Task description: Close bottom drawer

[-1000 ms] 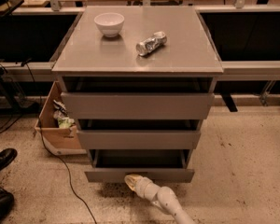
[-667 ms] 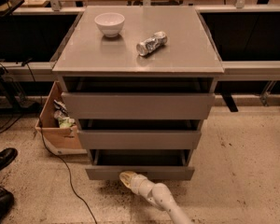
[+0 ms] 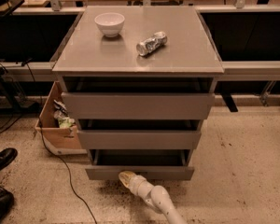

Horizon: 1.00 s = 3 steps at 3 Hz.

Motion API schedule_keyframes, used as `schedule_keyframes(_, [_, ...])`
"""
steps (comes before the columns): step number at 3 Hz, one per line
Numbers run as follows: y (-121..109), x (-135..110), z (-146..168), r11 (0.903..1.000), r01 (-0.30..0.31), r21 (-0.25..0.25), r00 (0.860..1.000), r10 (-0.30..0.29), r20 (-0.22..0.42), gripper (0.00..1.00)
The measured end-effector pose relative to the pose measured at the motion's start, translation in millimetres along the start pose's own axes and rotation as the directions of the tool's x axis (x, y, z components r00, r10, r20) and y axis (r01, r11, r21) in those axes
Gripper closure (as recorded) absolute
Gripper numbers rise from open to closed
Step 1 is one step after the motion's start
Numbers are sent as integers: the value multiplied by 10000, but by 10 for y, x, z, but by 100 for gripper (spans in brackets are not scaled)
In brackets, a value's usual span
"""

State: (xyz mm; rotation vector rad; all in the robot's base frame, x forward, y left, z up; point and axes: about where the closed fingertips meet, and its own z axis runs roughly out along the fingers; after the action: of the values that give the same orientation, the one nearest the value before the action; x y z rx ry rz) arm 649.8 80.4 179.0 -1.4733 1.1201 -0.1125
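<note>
The grey cabinet (image 3: 139,59) stands in the middle of the view with three drawers. The bottom drawer (image 3: 140,172) is the lowest one; its plain grey front stands out a little from the cabinet, with a dark gap above it. My gripper (image 3: 126,177) comes up from the bottom edge on a white arm (image 3: 156,200) and its yellowish tip is against the lower edge of the bottom drawer's front, left of its middle. The two drawers above are also slightly out.
A white bowl (image 3: 109,23) and a crushed silver can (image 3: 151,43) lie on the cabinet top. A cardboard box (image 3: 56,125) with trash stands left of the cabinet, and a black cable (image 3: 65,171) runs across the floor. Black shoes (image 3: 2,160) are at the lower left.
My gripper has moved left and up, from just in front of the bottom drawer to against its front. The drawer front now sits a little closer to the cabinet.
</note>
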Motion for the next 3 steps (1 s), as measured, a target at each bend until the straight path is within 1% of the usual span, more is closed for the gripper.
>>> schedule_keyframes(1, [-108, 47, 89, 9979, 313, 573, 9994, -303, -194, 100])
schedule_keyframes(2, [-173, 60, 149, 9957, 485, 792, 9986, -466, -246, 100])
schedule_keyframes(3, [-249, 94, 267, 9891, 618, 1337, 9979, -585, -288, 100])
